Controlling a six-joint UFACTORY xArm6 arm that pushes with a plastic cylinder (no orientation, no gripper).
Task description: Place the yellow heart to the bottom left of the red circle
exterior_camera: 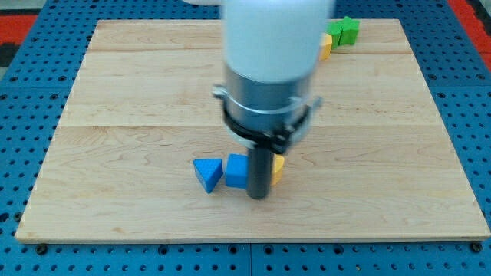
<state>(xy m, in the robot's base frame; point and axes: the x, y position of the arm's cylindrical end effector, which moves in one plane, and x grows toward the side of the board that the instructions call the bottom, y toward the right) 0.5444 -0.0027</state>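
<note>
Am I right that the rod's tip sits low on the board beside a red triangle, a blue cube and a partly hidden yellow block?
Not quite. The triangle is blue, not red, as the camera view shows. The rest holds: my tip is low on the board, with the blue cube touching its left side in the view and a yellow block partly hidden behind the rod on its right.

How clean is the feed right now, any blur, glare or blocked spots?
Camera view: the arm body is close, soft-focused and glary white, hiding the board's top centre; my tip is blurred too, covering parts of the blue block and yellow block; lighting even, shadows faint.
</note>
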